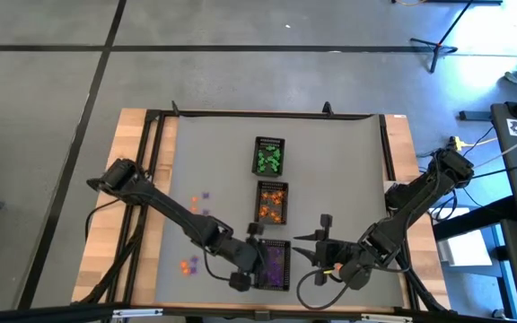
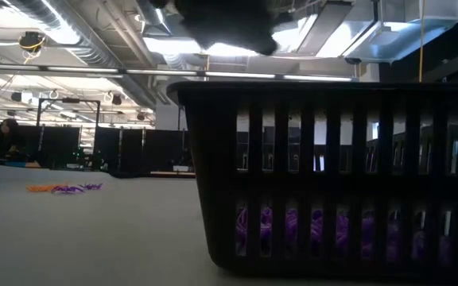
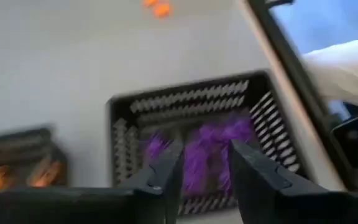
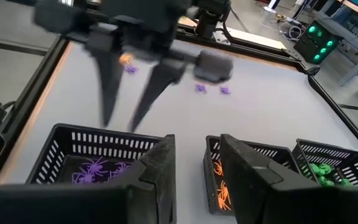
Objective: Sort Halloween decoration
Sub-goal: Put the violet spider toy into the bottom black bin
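Three black mesh trays (image 1: 271, 155) in a row on a grey table (image 1: 223, 152), wooden-edged.

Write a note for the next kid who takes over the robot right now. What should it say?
Left claw: open, above the purple tray, nothing seen in it.
Right claw: open and empty, waiting beside that tray.
Sorted so far: purple trinkets in the near tray, orange ones in the middle tray, green ones in the far tray.
Left to do: loose purple trinkets and loose orange trinkets lie on the table on the left arm's side. Pick them up and drop each in its colour's tray.
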Tool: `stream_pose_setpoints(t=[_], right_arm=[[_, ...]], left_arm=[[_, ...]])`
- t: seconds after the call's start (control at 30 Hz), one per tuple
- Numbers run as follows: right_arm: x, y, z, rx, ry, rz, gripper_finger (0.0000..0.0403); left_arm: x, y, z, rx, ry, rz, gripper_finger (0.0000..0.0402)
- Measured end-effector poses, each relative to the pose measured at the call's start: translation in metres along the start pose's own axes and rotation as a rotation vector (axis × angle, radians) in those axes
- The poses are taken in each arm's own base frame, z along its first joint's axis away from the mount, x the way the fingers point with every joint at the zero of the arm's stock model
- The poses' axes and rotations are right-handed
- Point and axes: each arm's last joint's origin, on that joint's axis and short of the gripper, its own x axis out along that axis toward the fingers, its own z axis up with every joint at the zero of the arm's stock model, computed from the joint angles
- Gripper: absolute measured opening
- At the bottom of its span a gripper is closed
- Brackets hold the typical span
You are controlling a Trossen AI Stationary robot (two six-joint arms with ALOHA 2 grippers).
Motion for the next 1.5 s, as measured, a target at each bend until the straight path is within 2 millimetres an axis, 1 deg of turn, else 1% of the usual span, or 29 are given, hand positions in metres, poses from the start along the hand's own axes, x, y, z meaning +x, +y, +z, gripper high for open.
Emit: stream_pose_setpoints(t=[0.1, 0.23, 0.33, 0.4, 0.47, 0.6, 0.7, 0.77, 0.83, 0.9, 1.0, 1.1, 1.27, 1.5], right_arm=[[0.0, 0.0, 0.0, 0.0, 0.002, 0.0, 0.0124], [0.0, 0.0, 0.0, 0.003, 0.005, 0.008, 0.0124], [0.0, 0.0, 0.0, 0.009, 0.005, 0.009, 0.0124], [0.0, 0.0, -0.001, 0.02, 0.006, 0.009, 0.0124], [0.0, 0.0, -0.001, 0.02, 0.007, 0.009, 0.0124], [0.0, 0.0, -0.001, 0.018, 0.01, 0.014, 0.0124], [0.0, 0.0, -0.001, 0.017, 0.011, 0.014, 0.0124], [0.001, -0.001, -0.001, 0.019, 0.013, 0.01, 0.0124], [0.003, -0.003, 0.0, 0.023, 0.015, 0.002, 0.0124], [0.005, -0.005, 0.0, 0.027, 0.017, -0.009, 0.0124], [0.011, -0.009, 0.001, 0.038, 0.031, -0.001, 0.0124], [0.013, -0.011, 0.001, 0.053, 0.044, 0.025, 0.0124], [0.014, -0.011, -0.002, 0.061, 0.042, 0.027, 0.0124], [0.019, -0.013, -0.011, 0.051, 0.054, 0.017, 0.0124]], left_arm=[[-0.024, 0.01, -0.001, -0.045, 0.084, 0.088, 0.012], [-0.058, 0.024, -0.015, -0.081, 0.256, 0.286, 0.0121], [-0.08, 0.034, -0.022, -0.108, 0.299, 0.428, 0.0121], [-0.091, 0.042, -0.03, -0.137, 0.299, 0.471, 0.0121], [-0.096, 0.053, -0.044, -0.186, 0.303, 0.487, 0.0121], [-0.106, 0.079, -0.083, -0.357, 0.327, 0.538, 0.0121], [-0.106, 0.095, -0.117, -0.531, 0.39, 0.567, 0.0121], [-0.105, 0.103, -0.135, -0.631, 0.425, 0.58, 0.0121], [-0.1, 0.108, -0.147, -0.709, 0.444, 0.551, 0.0122], [-0.093, 0.111, -0.156, -0.748, 0.449, 0.512, 0.0122], [-0.088, 0.116, -0.165, -0.769, 0.458, 0.514, 0.0122], [-0.088, 0.12, -0.173, -0.791, 0.477, 0.538, 0.0122], [-0.088, 0.127, -0.179, -0.839, 0.475, 0.575, 0.0122], [-0.083, 0.137, -0.183, -0.887, 0.411, 0.581, 0.0122]])
